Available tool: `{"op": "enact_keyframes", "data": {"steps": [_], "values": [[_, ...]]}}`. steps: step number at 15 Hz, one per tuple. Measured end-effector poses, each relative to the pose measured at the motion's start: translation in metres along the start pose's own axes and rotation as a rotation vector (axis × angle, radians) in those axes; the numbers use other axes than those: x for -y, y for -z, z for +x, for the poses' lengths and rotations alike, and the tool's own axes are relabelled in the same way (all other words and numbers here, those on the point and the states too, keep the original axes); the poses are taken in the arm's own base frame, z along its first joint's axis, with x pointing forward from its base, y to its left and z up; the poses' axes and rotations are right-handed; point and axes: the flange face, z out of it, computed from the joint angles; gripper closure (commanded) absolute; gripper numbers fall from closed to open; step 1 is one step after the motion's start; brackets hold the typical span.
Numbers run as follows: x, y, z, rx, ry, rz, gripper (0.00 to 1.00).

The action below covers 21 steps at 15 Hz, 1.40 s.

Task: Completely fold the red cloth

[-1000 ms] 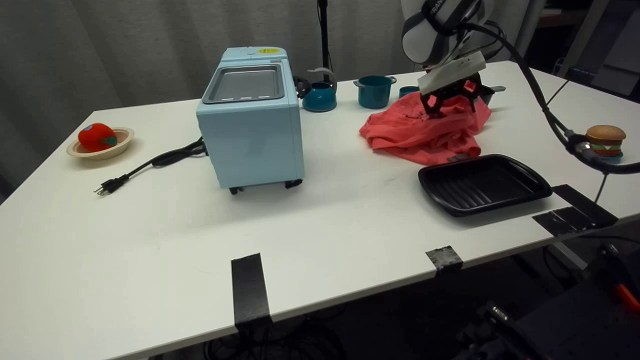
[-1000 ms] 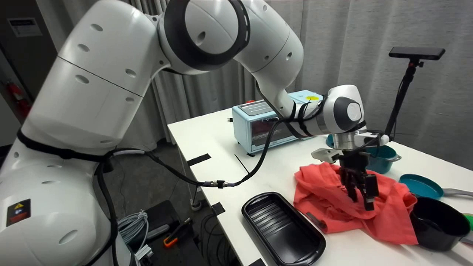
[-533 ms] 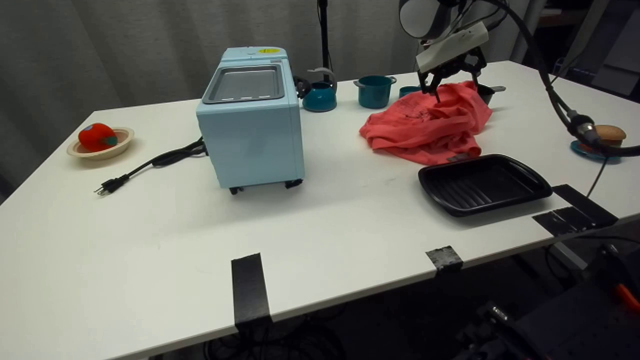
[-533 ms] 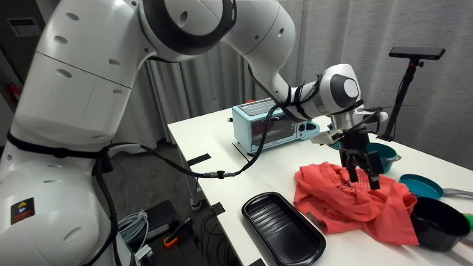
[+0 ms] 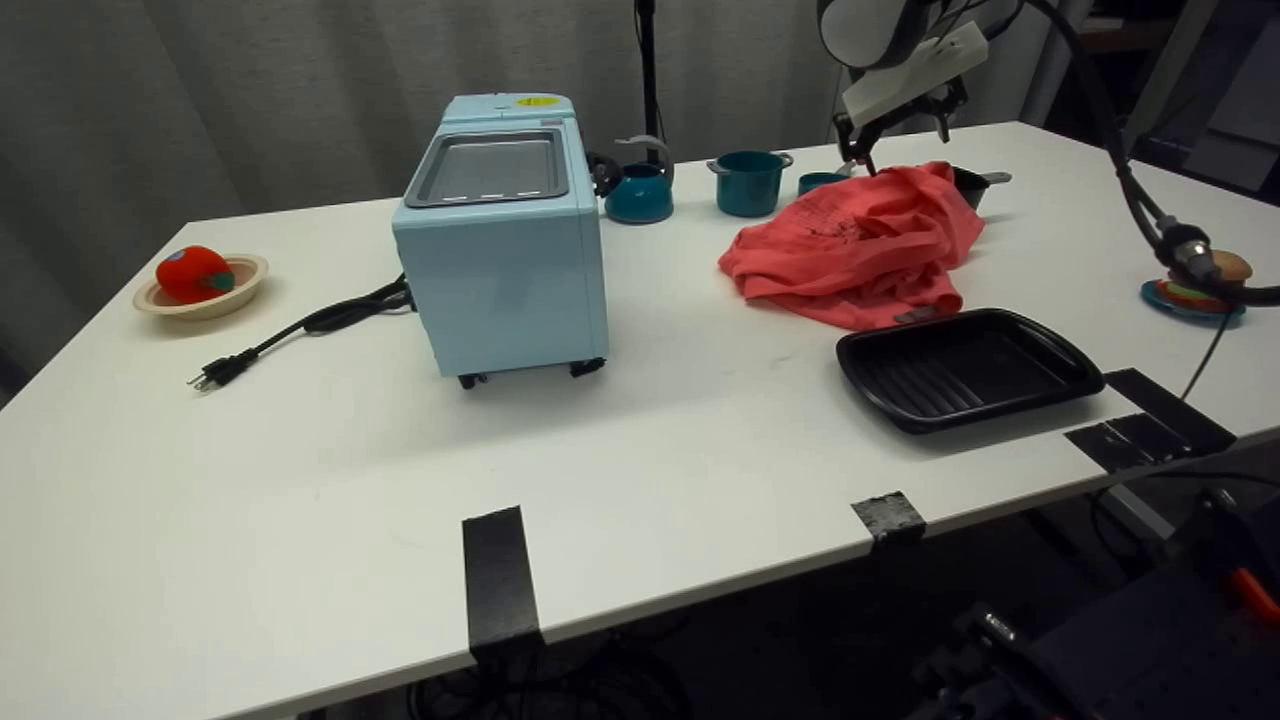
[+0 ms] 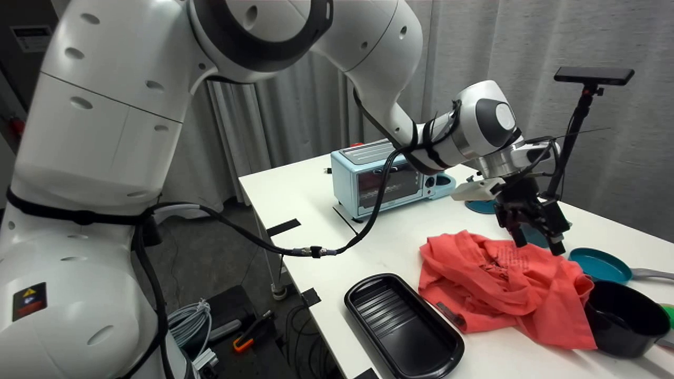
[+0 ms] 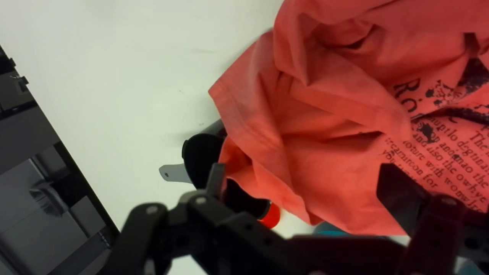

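The red cloth (image 5: 850, 250) lies in a crumpled heap on the table, with folds and a raised ridge. It also shows in an exterior view (image 6: 505, 295) and fills much of the wrist view (image 7: 328, 164), where black printed text shows on its right part. My gripper (image 5: 907, 153) hangs above the far side of the cloth, apart from it. In an exterior view the gripper (image 6: 539, 248) is tilted over the cloth's back edge, in front of the teal pot. In the wrist view the gripper (image 7: 301, 170) has its fingers wide apart with nothing between them.
A black tray (image 6: 405, 326) lies beside the cloth's near edge. A black pot (image 6: 626, 318) touches the cloth, which partly covers it in the wrist view (image 7: 202, 156). A teal pan (image 6: 600, 263) and teal pot (image 5: 750, 185) stand behind. A light blue toaster oven (image 5: 510, 270) stands farther along.
My gripper has risen from low at the cloth to above it, then shifted toward its back edge and tilted. It is empty throughout. The cloth looks almost unchanged.
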Motion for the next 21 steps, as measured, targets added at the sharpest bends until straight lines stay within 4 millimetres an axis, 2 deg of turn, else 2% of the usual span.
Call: {"op": "enact_keyframes", "data": {"steps": [6, 12, 21], "values": [[0.001, -0.002, 0.0, 0.001, 0.003, -0.004, 0.0], [-0.009, -0.006, 0.025, 0.014, 0.086, -0.044, 0.0], [0.002, -0.057, 0.047, 0.1, 0.363, 0.075, 0.0]]}}
